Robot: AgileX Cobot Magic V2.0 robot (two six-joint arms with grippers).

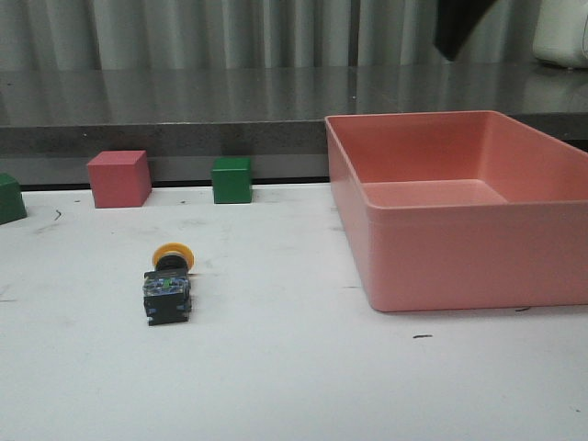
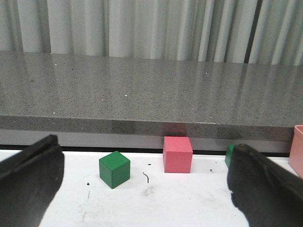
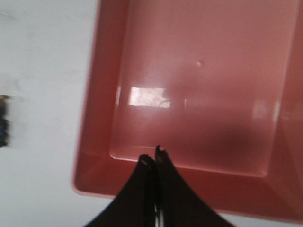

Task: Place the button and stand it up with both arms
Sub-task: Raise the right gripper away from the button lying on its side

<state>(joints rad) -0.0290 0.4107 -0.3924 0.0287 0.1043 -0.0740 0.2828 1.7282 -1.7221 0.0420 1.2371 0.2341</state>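
Note:
The button lies on its side on the white table, left of centre, with its yellow cap pointing to the back and its black base toward the front. It shows blurred at the edge of the right wrist view. My left gripper is open wide and empty, high over the table and facing the cubes at the back; the button is out of its view. My right gripper is shut and empty, high above the pink bin. A black part of the right arm shows at the top of the front view.
The large empty pink bin fills the right side of the table. A pink cube and a green cube stand at the back edge, with another green cube at far left. A grey counter runs behind.

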